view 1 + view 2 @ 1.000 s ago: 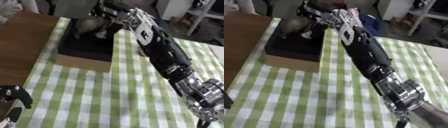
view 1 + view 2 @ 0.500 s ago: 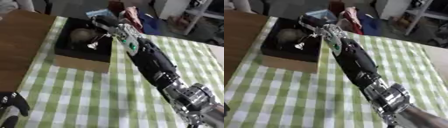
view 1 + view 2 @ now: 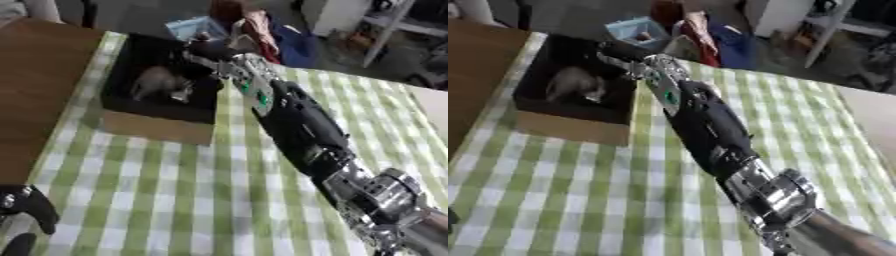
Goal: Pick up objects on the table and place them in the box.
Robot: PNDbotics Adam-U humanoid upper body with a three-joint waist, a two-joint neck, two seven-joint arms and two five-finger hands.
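A box [image 3: 157,127] with a black inside and a cardboard-brown front wall stands at the far left of the checked cloth. Inside it lies a rounded grey object [image 3: 157,82]. My right arm stretches across the table from the lower right. Its hand [image 3: 623,52] hovers over the box's far right rim, fingers out straight toward the left and nothing in them. My left hand [image 3: 30,206] rests open at the lower left corner, away from the box.
A green and white checked cloth [image 3: 175,200] covers the table, with bare brown wood [image 3: 35,100] along its left. Beyond the far edge are a blue bin [image 3: 636,32], red and blue fabric [image 3: 258,27] and a white shelf [image 3: 341,15].
My right hand has come down lower over the box's far right rim. The grey object has been lowered into the box and let go. The whole view has shifted with the head.
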